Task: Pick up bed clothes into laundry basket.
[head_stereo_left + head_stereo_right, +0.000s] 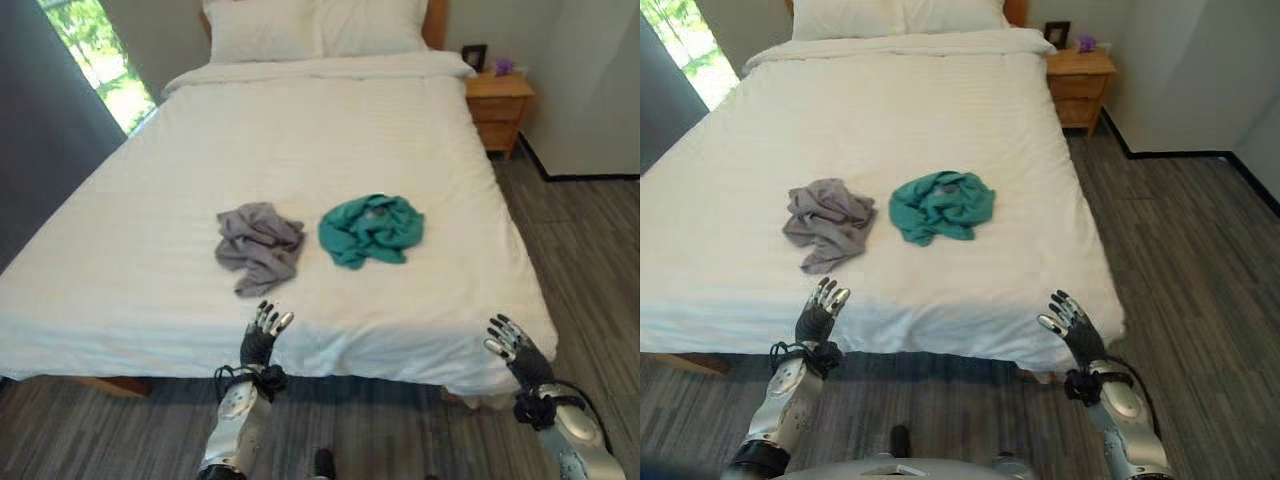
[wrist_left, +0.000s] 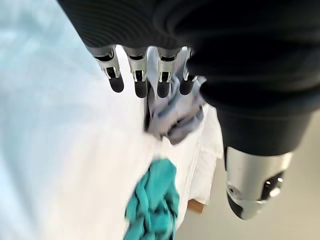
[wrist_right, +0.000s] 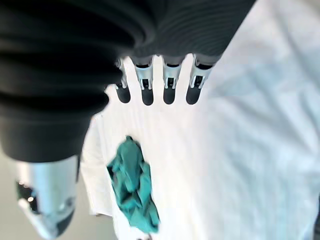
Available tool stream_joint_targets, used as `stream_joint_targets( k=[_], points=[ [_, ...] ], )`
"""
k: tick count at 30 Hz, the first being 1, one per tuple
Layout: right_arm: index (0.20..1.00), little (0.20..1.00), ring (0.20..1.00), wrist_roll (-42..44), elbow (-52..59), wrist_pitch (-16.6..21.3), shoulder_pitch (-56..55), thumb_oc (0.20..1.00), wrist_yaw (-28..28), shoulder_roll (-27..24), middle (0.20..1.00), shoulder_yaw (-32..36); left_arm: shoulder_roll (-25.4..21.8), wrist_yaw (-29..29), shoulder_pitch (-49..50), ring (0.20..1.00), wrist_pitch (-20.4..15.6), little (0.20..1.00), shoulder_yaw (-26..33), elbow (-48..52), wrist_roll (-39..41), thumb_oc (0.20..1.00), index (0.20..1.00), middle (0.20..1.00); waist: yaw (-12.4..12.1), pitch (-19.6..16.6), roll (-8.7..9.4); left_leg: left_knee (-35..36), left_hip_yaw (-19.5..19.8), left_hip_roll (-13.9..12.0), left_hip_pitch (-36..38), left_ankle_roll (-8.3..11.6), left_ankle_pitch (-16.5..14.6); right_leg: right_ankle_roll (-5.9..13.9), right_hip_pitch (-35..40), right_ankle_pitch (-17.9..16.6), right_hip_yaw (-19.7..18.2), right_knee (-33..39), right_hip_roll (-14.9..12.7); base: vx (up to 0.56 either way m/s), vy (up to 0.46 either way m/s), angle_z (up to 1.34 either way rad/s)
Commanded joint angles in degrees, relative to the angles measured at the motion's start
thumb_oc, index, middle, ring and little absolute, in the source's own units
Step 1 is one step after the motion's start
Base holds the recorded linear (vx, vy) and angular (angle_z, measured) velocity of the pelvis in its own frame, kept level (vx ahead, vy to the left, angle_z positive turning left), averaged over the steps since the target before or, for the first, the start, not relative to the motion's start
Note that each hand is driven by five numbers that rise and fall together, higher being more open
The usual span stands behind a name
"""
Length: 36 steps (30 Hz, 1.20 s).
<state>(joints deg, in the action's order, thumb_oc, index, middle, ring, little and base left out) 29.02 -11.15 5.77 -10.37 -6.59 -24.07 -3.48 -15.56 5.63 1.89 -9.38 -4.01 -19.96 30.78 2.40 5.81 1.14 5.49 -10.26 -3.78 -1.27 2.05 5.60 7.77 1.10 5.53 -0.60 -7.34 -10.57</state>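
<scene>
Two crumpled garments lie on the white bed (image 1: 300,120): a grey one (image 1: 258,244) (image 2: 176,116) toward the left and a teal one (image 1: 371,229) (image 3: 133,186) just to its right. My left hand (image 1: 262,337) is raised at the bed's near edge, just below the grey garment, fingers straight and holding nothing. My right hand (image 1: 516,348) hangs open by the bed's near right corner, well clear of the teal garment.
Two pillows (image 1: 320,25) rest against the headboard. A wooden nightstand (image 1: 498,105) stands at the far right with a small frame on it. A window with a dark curtain (image 1: 45,150) is at the left. Grey plank floor (image 1: 590,260) runs along the bed's right side.
</scene>
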Motion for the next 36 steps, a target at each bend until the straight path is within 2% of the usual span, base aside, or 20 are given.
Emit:
stream_joint_targets(
  k=[1, 4, 6, 7, 8, 9, 11, 13, 15, 16, 17, 18, 20, 21, 22, 23, 25, 27, 34, 36],
  points=[
    [1.0, 1.0, 1.0, -3.82, 2.42, 2.2, 5.78, 1.0, -0.92, -0.43, 1.0, -1.25, -6.07, -0.57, -1.27, 1.0, -2.36, 1.0, 2.47, 3.48, -3.46, 1.0, 1.0, 1.0, -1.64, 0.34, 2.99, -2.66, 0.84, -1.83, -0.29, 0.33, -1.61, 2.82, -1.28, -16.38, -1.11, -5.02, -5.22, 0.17, 0.286, -0.33],
    [1.0, 1.0, 1.0, -12.08, 2.75, 0.78, 6.46, 1.0, -0.76, -2.65, 1.0, -1.47, -7.09, -1.94, -0.11, 1.0, -1.59, 1.0, 3.19, 3.57, -5.81, 1.0, 1.0, 1.0, -0.57, 0.45, 2.84, -0.63, 0.91, -1.08, 3.1, -0.09, -2.74, 2.53, -4.79, -14.34, -1.64, -3.38, -0.8, 0.2, 0.22, -0.24],
    [1.0, 1.0, 1.0, -18.46, 3.0, 0.59, 7.92, 1.0, 0.82, -4.9, 1.0, -0.29, -7.01, -2.74, 0.44, 1.0, -1.52, 1.0, 3.52, 3.41, -5.79, 1.0, 1.0, 1.0, -0.03, 0.57, 2.88, -0.49, 1.28, -0.42, 4.55, -0.15, -3.9, 2.02, -6.99, -12.25, -0.6, 1.27, 1.79, 0.19, 0.124, -0.01],
    [1.0, 1.0, 1.0, -18.6, 3.0, 0.57, 7.95, 1.0, 0.88, -4.92, 1.0, -0.32, -6.93, -2.77, 0.44, 1.0, -1.51, 1.0, 3.54, 3.41, -5.78, 1.0, 1.0, 1.0, 0.15, 0.69, 2.67, -0.49, 1.46, -0.57, 4.78, -0.11, -4.18, 2.01, -6.57, -12.11, -0.34, 1.48, 1.9, 0.2, 0.083, 0.05],
    [1.0, 1.0, 1.0, -20.63, 3.73, 1.16, 9.1, 1.0, 2.84, -6.2, 1.0, 0.34, -6.67, -2.43, 0.33, 1.0, -1.52, 1.0, 2.78, 2.83, -5.31, 1.0, 1.0, 1.0, 0.7, 1.2, 3.13, -0.49, 3.03, 0.37, 5.55, -0.45, -4.83, 1.67, -6.63, -11.59, -1.4, 4.32, 3.82, 0.12, 0.033, 0.1],
    [1.0, 1.0, 1.0, -20.66, 3.69, 1.18, 9.12, 1.0, 2.87, -6.2, 1.0, 0.35, -6.65, -2.41, 0.28, 1.0, -1.55, 1.0, 2.75, 2.78, -5.3, 1.0, 1.0, 1.0, 0.76, 1.32, 3.09, -0.49, 3.13, 0.35, 5.66, -0.45, -4.88, 1.66, -6.49, -11.49, -1.31, 4.28, 3.81, 0.16, 0.054, 0.28],
    [1.0, 1.0, 1.0, -25.29, 3.69, 0.28, 10.41, 1.0, 3.05, -8.16, 1.0, 0.22, -5.58, -2.91, -0.31, 1.0, -1.13, 1.0, 1.16, 1.74, -4.98, 1.0, 1.0, 1.0, 0.25, 0.96, 3.73, -0.49, 5.23, 1.2, 6.05, -0.79, -4.89, 1.89, -4.24, -10.99, -4.46, 4.97, 4.44, 0.13, -0.004, 0.82],
    [1.0, 1.0, 1.0, -31.36, -0.89, 0.49, 18.16, 1.0, 4.94, -13.93, 1.0, -1.95, -4.5, -4.23, 0.35, 1.0, -1.57, 1.0, -1.18, 1.81, -3.59, 1.0, 1.0, 1.0, -1.34, 0.47, 4.06, -0.49, 6.26, 1.96, 5.75, -1.09, -5.19, 2.13, -3.1, -13.46, -3.68, 6.22, 3.76, 0.1, -0.063, 0.89],
    [1.0, 1.0, 1.0, -34.29, -5.56, -0.36, 23.6, 1.0, 6.05, -17.44, 1.0, -4.61, -4.42, -5.38, 1.21, 1.0, -1.21, 1.0, -2.83, 2.57, -1.52, 1.0, 1.0, 1.0, -2.64, 0.11, 3.71, -0.49, 7.33, 2.36, 5.32, -1.15, -4.9, 1.89, -2.4, -13.06, -3.1, 7.4, 3.65, 0.05, -0.015, 0.27],
    [1.0, 1.0, 1.0, -34.26, -5.94, -0.22, 24.03, 1.0, 6.14, -17.48, 1.0, -4.94, -4.34, -5.39, 1.22, 1.0, -1.18, 1.0, -2.69, 2.6, -1.49, 1.0, 1.0, 1.0, -2.44, 0.15, 3.64, -0.49, 7.39, 2.35, 5.31, -1.14, -4.91, 1.88, -2.37, -13.05, -3.03, 7.43, 3.65, 0.01, -0.02, 0.14],
    [1.0, 1.0, 1.0, -37.82, -15.97, -1.18, 35.64, 1.0, 6.93, -21.19, 1.0, -12.63, -4.82, -6.23, 2.42, 1.0, -0.66, 1.0, -4.82, 3.33, 1.09, 1.0, 1.0, 1.0, -5.07, 0.07, 3.08, -0.49, 8.68, 2.55, 4.26, -1.04, -4.48, 1.24, -1.57, -11.43, -1.98, 8.62, 3.45, 0.0, -0.016, 0.07],
    [1.0, 1.0, 1.0, -37.75, -16.44, -1.01, 36.24, 1.0, 7.05, -21.14, 1.0, -13.12, -4.71, -6.22, 2.42, 1.0, -0.63, 1.0, -4.6, 3.37, 1.1, 1.0, 1.0, 1.0, -4.81, 0.14, 3.0, -0.49, 8.73, 2.55, 4.26, -1.03, -4.48, 1.23, -1.54, -11.42, -1.93, 8.63, 3.45, 0.01, -0.031, 0.2],
    [1.0, 1.0, 1.0, -40.07, -22.43, -1.77, 44.99, 1.0, 6.97, -21.16, 1.0, -19.23, -5.25, -6.41, 3.1, 1.0, -0.55, 1.0, -5.65, 3.73, 1.79, 1.0, 1.0, 1.0, -6.55, 0.23, 2.9, -0.49, 9.27, 2.68, 3.86, -0.95, -4.3, 0.96, -0.82, -11.0, -1.28, 9.33, 3.26, 0.01, -0.031, 0.27],
    [1.0, 1.0, 1.0, -40.0, -22.92, -1.6, 45.6, 1.0, 7.09, -21.03, 1.0, -19.73, -5.14, -6.4, 3.12, 1.0, -0.52, 1.0, -5.41, 3.76, 1.79, 1.0, 1.0, 1.0, -6.33, 0.32, 2.83, -0.49, 9.27, 2.68, 3.88, -0.95, -4.32, 0.96, -0.78, -11.01, -1.28, 9.36, 3.26, 0.0, -0.042, 0.23],
    [1.0, 1.0, 1.0, -41.83, -29.61, -2.4, 54.05, 1.0, 7.85, -20.62, 1.0, -24.16, -6.32, -6.28, 3.83, 1.0, -0.35, 1.0, -5.23, 4.57, 2.57, 1.0, 1.0, 1.0, -7.95, 0.62, 2.64, -0.49, 9.96, 2.89, 3.34, -0.83, -4.16, 0.8, -0.44, -10.76, -0.74, 9.88, 3.21, 0.0, -0.026, 0.15],
    [1.0, 1.0, 1.0, -41.77, -29.98, -2.27, 54.49, 1.0, 7.94, -20.48, 1.0, -24.51, -6.24, -6.27, 3.83, 1.0, -0.32, 1.0, -5.06, 4.61, 2.57, 1.0, 1.0, 1.0, -7.77, 0.68, 2.6, -0.49, 9.98, 2.9, 3.34, -0.83, -4.16, 0.8, -0.41, -10.77, -0.73, 9.9, 3.2, 0.01, -0.06, 0.17],
    [1.0, 1.0, 1.0, -48.5, -41.58, -3.2, 67.05, 1.0, 8.61, -19.89, 1.0, -32.8, -7.85, -5.79, 4.24, 1.0, -0.33, 1.0, -4.39, 4.26, 3.12, 1.0, 1.0, 1.0, -9.64, 0.97, 2.58, -0.49, 10.8, 3.09, 2.33, -0.56, -3.86, 0.67, -0.2, -10.66, -0.03, 10.89, 3.2, 0.01, -0.055, 0.24],
    [1.0, 1.0, 1.0, -51.34, -47.16, -3.35, 72.19, 1.0, 8.83, -18.89, 1.0, -36.31, -8.23, -5.64, 4.09, 1.0, -0.43, 1.0, -4.2, 4.01, 3.28, 1.0, 1.0, 1.0, -10.08, 1.2, 2.27, -0.49, 11.23, 3.21, 1.57, -0.41, -3.62, 0.62, -0.38, -10.72, 0.34, 11.49, 3.18, -0.01, -0.034, 0.21],
    [1.0, 1.0, 1.0, -56.31, -58.79, -3.85, 81.48, 1.0, 10.58, -15.04, 1.0, -41.84, -8.72, -4.84, 1.88, 1.0, -1.59, 1.0, -5.57, 4.2, 3.8, 1.0, 1.0, 1.0, -12.41, 3.17, -0.28, -0.49, 13.4, 4.17, -4.75, 0.25, -1.73, 0.66, -4.59, -10.99, 1.84, 12.34, 2.93, -0.08, -0.016, 0.18],
    [1.0, 1.0, 1.0, -61.81, -59.54, -3.73, 82.6, 1.0, 9.9, -14.71, 1.0, -45.86, -8.87, -4.79, 1.2, 1.0, -1.59, 1.0, -6.26, 4.84, 3.98, 1.0, 1.0, 1.0, -13.07, 4.33, -1.4, -0.49, 13.9, 4.54, -7.0, 0.54, -1.08, 0.65, -6.63, -11.25, 1.98, 12.34, 2.83, -0.09, -0.002, 0.18]
  ],
)
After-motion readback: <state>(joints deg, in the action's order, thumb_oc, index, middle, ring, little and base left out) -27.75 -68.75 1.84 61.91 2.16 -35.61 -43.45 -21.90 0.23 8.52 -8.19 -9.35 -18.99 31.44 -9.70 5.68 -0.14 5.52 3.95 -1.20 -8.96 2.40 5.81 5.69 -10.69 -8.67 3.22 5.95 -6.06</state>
